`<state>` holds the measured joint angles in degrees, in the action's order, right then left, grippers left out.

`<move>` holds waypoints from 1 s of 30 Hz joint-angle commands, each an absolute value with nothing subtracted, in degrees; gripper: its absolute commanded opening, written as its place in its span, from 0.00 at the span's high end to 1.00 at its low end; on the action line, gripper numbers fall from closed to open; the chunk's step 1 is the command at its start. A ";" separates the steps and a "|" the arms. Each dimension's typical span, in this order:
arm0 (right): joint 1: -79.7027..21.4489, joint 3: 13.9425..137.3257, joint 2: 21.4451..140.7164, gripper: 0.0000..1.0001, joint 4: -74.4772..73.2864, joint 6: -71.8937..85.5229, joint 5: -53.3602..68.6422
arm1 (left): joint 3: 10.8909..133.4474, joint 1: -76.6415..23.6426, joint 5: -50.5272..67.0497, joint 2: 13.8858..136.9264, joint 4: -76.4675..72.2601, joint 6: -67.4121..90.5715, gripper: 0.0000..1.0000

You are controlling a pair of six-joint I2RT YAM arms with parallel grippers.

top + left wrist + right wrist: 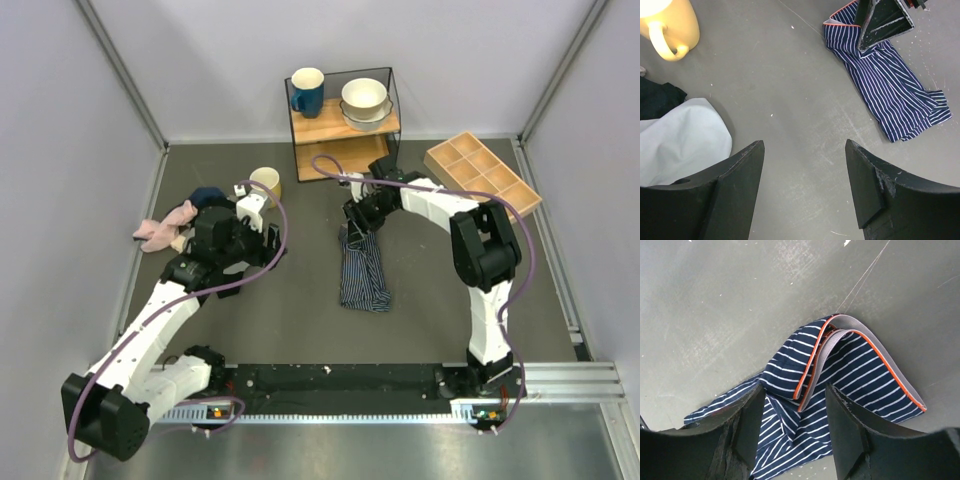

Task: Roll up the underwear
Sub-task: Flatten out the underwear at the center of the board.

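The underwear (365,275) lies on the table (300,320) a little right of the middle. It is a narrow striped strip whose long axis runs from the far side toward the arm bases, only slightly slanted. Its far end is the waistband (875,357), which is doubled over on itself, showing a grey face with an orange edge. The leg hems point toward the near edge. The right gripper (358,225) hangs directly over that waistband end. In the right wrist view its fingers stand apart with nothing held, and the folded band sits just ahead of the gap between them, with striped cloth spreading beneath. Whether the fingertips touch the fabric cannot be told. The left gripper (262,238) is also spread and empty. It sits well off to the left of the strip, beside a pale cloth (685,140) and near a yellow mug (266,183). From its own camera the underwear (890,95) appears far off at the upper right. The right arm is therefore plainly the nearer one, and it is already at the end where a roll would most naturally begin. Turning the band over and carrying it down the long axis toward the near hems looks like the move that fits. The left arm would have to cross bare table before it could steady the cloth.
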<state>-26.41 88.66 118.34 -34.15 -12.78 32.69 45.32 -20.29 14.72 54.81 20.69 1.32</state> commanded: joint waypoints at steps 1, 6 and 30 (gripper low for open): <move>-25.40 90.70 115.66 0.44 -34.71 -14.59 34.98 | 46.32 -20.30 15.65 54.84 19.42 0.62 0.28; -24.52 90.70 115.49 0.40 -35.42 -15.20 36.21 | 46.32 -20.30 15.91 54.93 19.34 0.70 0.28; -23.91 92.20 117.77 0.85 -35.68 -14.59 38.32 | 46.32 -20.30 16.52 55.11 19.34 0.70 0.28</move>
